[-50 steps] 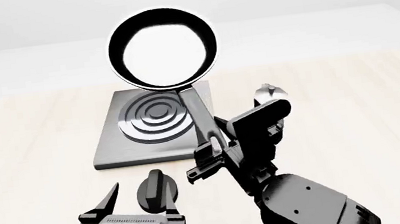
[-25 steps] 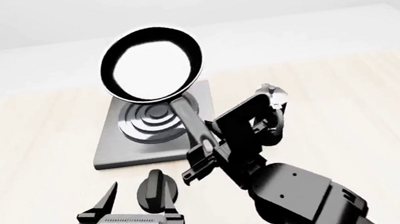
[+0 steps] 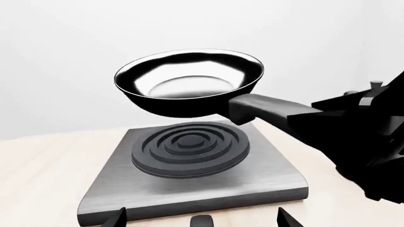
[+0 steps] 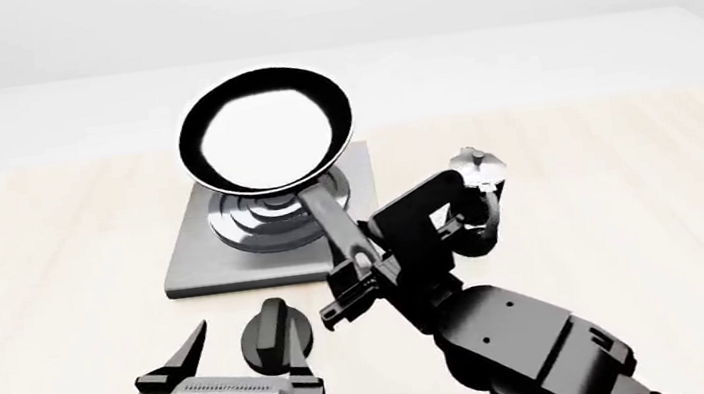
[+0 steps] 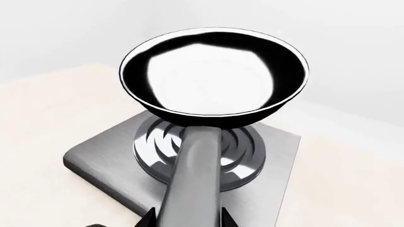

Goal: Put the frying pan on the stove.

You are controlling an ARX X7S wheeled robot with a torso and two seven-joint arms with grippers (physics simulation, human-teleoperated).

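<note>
Got the pan [image 4: 266,129] by its handle in my right gripper [image 4: 359,275], hovering right over the stove [image 4: 199,261] burner, not touching. Next I'd lower it level. Left gripper [image 4: 239,350] idle, open

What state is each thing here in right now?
Round black glossy frying pan: held in the air above the burner, not touching it.
Square grey metal stove: flat on the table, burner bare.
Right tool: shut on the pan's handle.
Left tool: open, empty.
</note>
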